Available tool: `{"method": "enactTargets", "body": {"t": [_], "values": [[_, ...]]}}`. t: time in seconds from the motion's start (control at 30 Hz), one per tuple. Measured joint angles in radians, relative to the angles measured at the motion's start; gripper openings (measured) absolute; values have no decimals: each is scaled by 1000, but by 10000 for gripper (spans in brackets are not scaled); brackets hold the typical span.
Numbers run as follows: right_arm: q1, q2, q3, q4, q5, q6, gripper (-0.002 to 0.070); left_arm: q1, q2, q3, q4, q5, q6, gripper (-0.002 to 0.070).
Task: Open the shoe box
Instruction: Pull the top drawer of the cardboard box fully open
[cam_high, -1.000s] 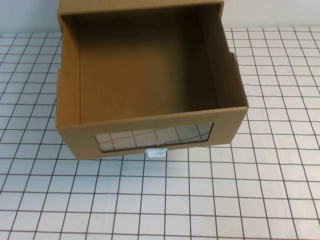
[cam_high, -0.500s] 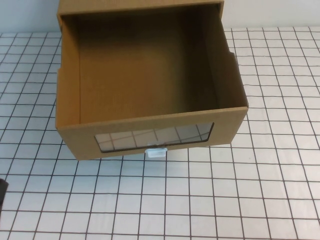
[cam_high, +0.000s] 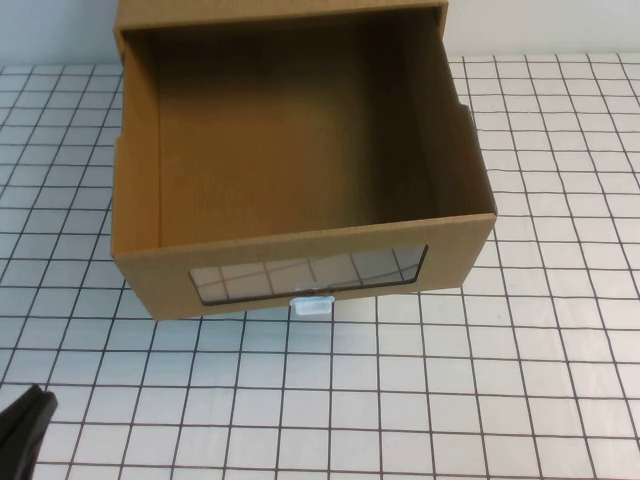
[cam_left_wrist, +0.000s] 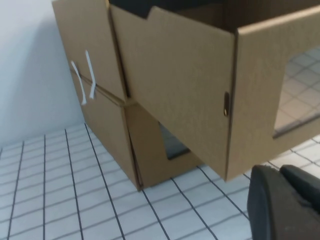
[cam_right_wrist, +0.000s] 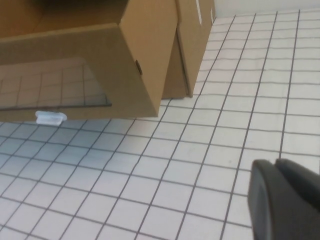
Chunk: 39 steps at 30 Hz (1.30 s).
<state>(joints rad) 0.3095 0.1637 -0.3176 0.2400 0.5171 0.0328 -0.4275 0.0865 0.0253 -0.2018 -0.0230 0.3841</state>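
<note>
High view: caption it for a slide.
Shoe box drawer open and empty on gridded table; left gripper at near-left corner, right gripper out of frame.

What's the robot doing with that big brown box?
Nothing right now; it's a shoe box that works like a drawer. The drawer is slid out toward the robot and looks empty inside. Nothing is touching it. The left tool hovers shut over the table near its front left edge. The right tool, also shut, hangs over the table on the box's right side.
</note>
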Motion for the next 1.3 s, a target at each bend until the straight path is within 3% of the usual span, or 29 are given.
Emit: {"method": "enactTargets", "body": {"t": [0.5, 0.7, 0.97, 1.17, 1.3], "values": [[0, 0, 0, -48, 96, 0, -13, 0, 0, 1, 0, 53, 0, -2], [-3, -2, 29, -178, -27, 0, -13, 0, 0, 1, 0, 55, 0, -2], [-205, -83, 225, -246, -358, 0, -13, 0, 0, 1, 0, 55, 0, -2], [-258, -171, 338, -215, -377, 0, -13, 0, 0, 1, 0, 55, 0, -2], [-258, -171, 340, -186, -284, 0, -13, 0, 2, 1, 0, 55, 0, -2]]}}
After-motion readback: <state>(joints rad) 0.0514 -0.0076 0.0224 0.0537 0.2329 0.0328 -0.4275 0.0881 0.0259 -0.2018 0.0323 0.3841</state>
